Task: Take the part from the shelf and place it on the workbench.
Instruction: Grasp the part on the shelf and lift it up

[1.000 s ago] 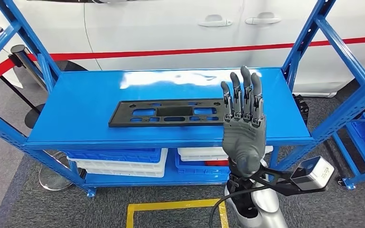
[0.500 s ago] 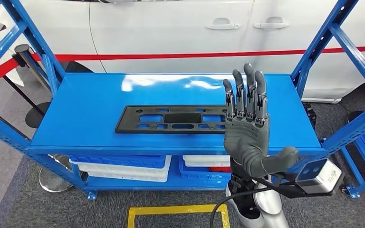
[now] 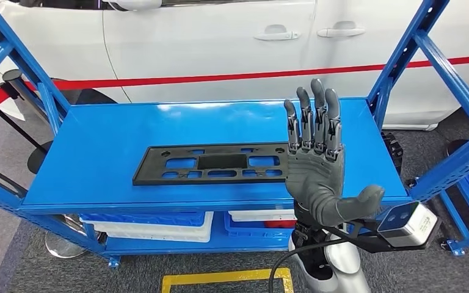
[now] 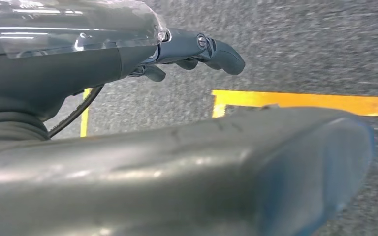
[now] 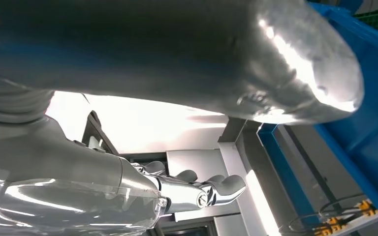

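The part (image 3: 210,163) is a flat black plate with several cut-outs, lying lengthwise on the top of the blue shelf (image 3: 116,134). My right hand (image 3: 314,165) is raised in front of the part's right end, fingers straight up and together, thumb stretched out to the right, nothing in it. It hides the plate's right tip. In the right wrist view the thick thumb (image 5: 202,59) and the fingers (image 5: 202,191) are apart with nothing between them. My left hand (image 4: 192,49) hangs over grey carpet, fingers loosely extended, holding nothing.
Blue uprights (image 3: 403,55) frame the shelf on both sides. Blue and white bins (image 3: 152,223) sit on the lower level. A white car (image 3: 220,36) stands behind a red belt. Yellow tape (image 3: 226,279) marks the floor in front.
The thumb of my right hand has swung out to the side and the hand has risen slightly. The whole picture has shifted a little, so the camera moved; the part lies where it was.
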You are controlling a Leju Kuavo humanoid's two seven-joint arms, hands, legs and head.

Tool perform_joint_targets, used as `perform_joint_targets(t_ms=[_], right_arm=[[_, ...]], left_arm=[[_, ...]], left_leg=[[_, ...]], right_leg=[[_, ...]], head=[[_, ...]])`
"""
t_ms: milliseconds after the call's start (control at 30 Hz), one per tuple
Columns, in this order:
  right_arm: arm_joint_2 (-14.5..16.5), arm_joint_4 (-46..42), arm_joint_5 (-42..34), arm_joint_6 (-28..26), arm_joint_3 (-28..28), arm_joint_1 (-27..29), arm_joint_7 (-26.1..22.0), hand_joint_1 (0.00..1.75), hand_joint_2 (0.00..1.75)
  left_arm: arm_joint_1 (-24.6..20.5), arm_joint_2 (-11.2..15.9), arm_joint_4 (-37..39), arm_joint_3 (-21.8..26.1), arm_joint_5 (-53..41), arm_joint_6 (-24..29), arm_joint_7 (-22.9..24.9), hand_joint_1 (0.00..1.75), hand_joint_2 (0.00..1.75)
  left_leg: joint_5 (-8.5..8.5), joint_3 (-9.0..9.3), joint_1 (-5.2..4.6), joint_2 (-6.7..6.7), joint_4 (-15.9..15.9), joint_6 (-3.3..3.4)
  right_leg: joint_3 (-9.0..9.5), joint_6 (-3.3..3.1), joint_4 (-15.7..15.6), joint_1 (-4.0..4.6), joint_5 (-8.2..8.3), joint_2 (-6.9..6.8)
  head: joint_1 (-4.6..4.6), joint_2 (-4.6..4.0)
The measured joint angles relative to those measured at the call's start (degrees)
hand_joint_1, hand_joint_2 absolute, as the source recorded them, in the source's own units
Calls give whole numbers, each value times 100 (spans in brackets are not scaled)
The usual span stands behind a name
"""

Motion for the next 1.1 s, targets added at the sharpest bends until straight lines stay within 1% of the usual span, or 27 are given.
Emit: perform_joint_targets(t_ms=[33, 100, 167, 200, 233, 300, 333, 367, 400, 433, 467, 500, 533, 633, 667, 700, 733, 800, 833, 867, 900, 933, 967, 1000, 1033, 1067, 1100], right_arm=[[1, 0, 1, 1, 1, -1, 2, 0, 0], [2, 0, 2, 12, 2, -5, 5, 0, 0], [2, -2, 2, 35, 2, -14, 4, 0, 87], [2, -3, 2, 49, 2, -22, 4, 0, 131], [1, -2, 3, 61, 1, -25, 4, 0, 175], [0, 9, 6, 75, 1, -26, 9, 0, 175], [-1, 16, 9, 76, 1, -23, 12, 0, 175], [-2, 24, 11, 77, 2, -23, 16, 0, 175], [-3, 29, 14, 77, 2, -25, 22, 0, 175], [-3, 32, 15, 77, 2, -29, 26, 0, 175], [-3, 37, 19, 77, 2, -37, 32, 0, 175], [-3, 43, 23, 75, 2, -46, 40, 0, 175], [-3, 54, 29, 71, 2, -54, 50, 0, 175], [-3, 105, 69, 50, 3, -70, 94, 0, 175], [-2, 123, 101, 34, 8, -82, 115, 0, 175], [-2, 140, 146, 11, 16, -98, 142, 0, 175], [-1, 159, 203, -15, 28, -113, 175, 0, 175], [-2, 206, 350, -78, 64, -130, 255, 0, 175], [-3, 237, 441, -117, 88, -132, 295, 0, 175], [-6, 272, 566, -180, 117, -135, 326, 0, 175], [-13, 312, 730, -266, 154, -142, 343, 0, 175], [-22, 354, 931, -370, 197, -154, 349, 0, 175], [-34, 395, 1153, -486, 242, -169, 343, 0, 175], [-48, 442, 1377, -606, 287, -187, 329, 0, 175], [-62, 494, 1590, -721, 333, -201, 315, 0, 175], [-78, 551, 1799, -836, 379, -211, 303, 0, 175], [-95, 614, 2017, -955, 430, -222, 294, 0, 175]], left_arm=[[-5, 6, 0, 0, 1, -9, -8, 0, 0], [-4, 11, 0, 1, 2, -16, -18, 0, 0], [3, 14, 0, 2, 4, -17, -20, 0, 0], [1, 14, 0, 2, 4, -17, -22, 0, 0], [-4, 13, 0, 2, 4, -17, -24, 0, 0], [-11, 13, 0, 2, 3, -16, -27, 0, 0], [-10, 13, 0, 2, 3, -16, -27, 0, 0], [-7, 13, 0, 2, 4, -15, -27, 0, 0], [-6, 12, 0, 2, 4, -15, -28, 0, 0], [-5, 10, 0, 2, 4, -15, -28, 0, 0], [-5, 9, 0, 2, 4, -15, -30, 0, 0], [-6, 8, 0, 2, 5, -15, -32, 0, 0], [-7, 8, 0, 2, 6, -15, -35, 0, 0], [-5, 10, 0, 2, 10, -13, -44, 0, 0], [-4, 11, 0, 2, 10, -13, -44, 0, 0], [-5, 11, 0, 2, 10, -13, -45, 0, 0], [-5, 11, 0, 2, 9, -13, -45, 0, 0], [6, 9, 0, 2, 8, -15, -45, 0, 0], [15, 9, 0, 2, 7, -17, -45, 0, 0], [25, 8, 0, 2, 5, -20, -46, 0, 0], [31, 8, 0, 2, 4, -26, -51, 0, 0], [34, 8, 0, 2, 2, -33, -59, 0, 0], [33, 10, 0, 2, 2, -39, -69, 0, 0], [31, 14, 0, 2, 2, -45, -81, 0, 0], [29, 17, 0, 2, 4, -48, -93, 0, 0], [30, 19, 0, 2, 7, -50, -103, 0, 0], [35, 17, 0, 3, 9, -51, -111, 0, 0]], left_leg=[[29, 51, -18, -1, -154, 30], [1, 62, -27, -4, -213, 71], [15, 98, 7, 2, -270, 123], [22, 122, 26, 5, -304, 151], [23, 139, 35, 8, -323, 174], [10, 146, 35, 9, -325, 196], [2, 151, 35, 8, -323, 197], [-9, 160, 36, 7, -319, 193], [-24, 176, 38, 3, -313, 184], [-44, 196, 41, -3, -301, 169], [-70, 210, 34, -9, -279, 144], [-95, 214, 24, -14, -252, 114], [-115, 213, 14, -16, -234, 83], [-138, 215, 18, -10, -234, -13], [-183, 204, 26, -7, -188, -45], [-290, 142, 31, -3, -35, -71], [-454, 21, 34, -1, 241, -93], [-827, -341, 36, 2, 1031, -119], [-919, -492, 35, 2, 1336, -119], [-900, -555, 34, 2, 1450, -108], [-769, -506, 31, 2, 1328, -85], [-555, -351, 25, 2, 990, -49], [-355, -152, 10, 2, 561, 0], [-214, 30, -8, 1, 182, 44], [-142, 148, -28, 0, -74, 79], [-140, 196, -48, -1, -185, 100], [-143, 207, -61, -2, -211, 109]], right_leg=[[-10, 24, 4, 3, -12, 2], [-28, 78, -7, 7, -12, 4], [-43, 136, 68, 7, -87, -4], [-125, 163, 254, 8, -200, -8], [-276, 188, 562, 0, -359, -13], [-712, 222, 1342, -14, -669, -16], [-875, 235, 1597, -25, -712, -17], [-943, 245, 1649, -37, -637, -19], [-881, 249, 1455, -51, -448, -24], [-722, 250, 1085, -66, -201, -30], [-536, 246, 679, -73, -9, -37], [-388, 231, 351, -71, 118, -37], [-307, 210, 163, -66, 161, -33], [-289, 106, 86, -40, 148, -10], [-280, 68, 75, -42, 152, -10], [-272, 32, 65, -50, 155, -18], [-265, 4, 56, -55, 156, -26], [-262, -32, 57, -36, 145, -38], [-259, -40, 58, -21, 140, -39], [-252, -48, 60, -7, 134, -37], [-240, -54, 61, 7, 129, -32], [-221, -58, 61, 21, 120, -26], [-203, -57, 60, 27, 111, -21], [-194, -47, 64, 40, 101, -17], [-194, -29, 67, 44, 96, -16], [-200, -6, 66, 41, 94, -16], [-203, 21, 60, 40, 98, -14]], head=[[3, 0], [5, 0], [13, 0], [21, 0], [28, -1], [36, -1], [37, -1], [36, 0], [36, 0], [37, 0], [37, 0], [36, 0], [33, 1], [28, 1], [28, 1], [26, 1], [24, 1], [21, 1], [21, 1], [21, 1], [20, 1], [20, 1], [21, 1], [24, 0], [25, 0], [27, 0], [27, -1]])
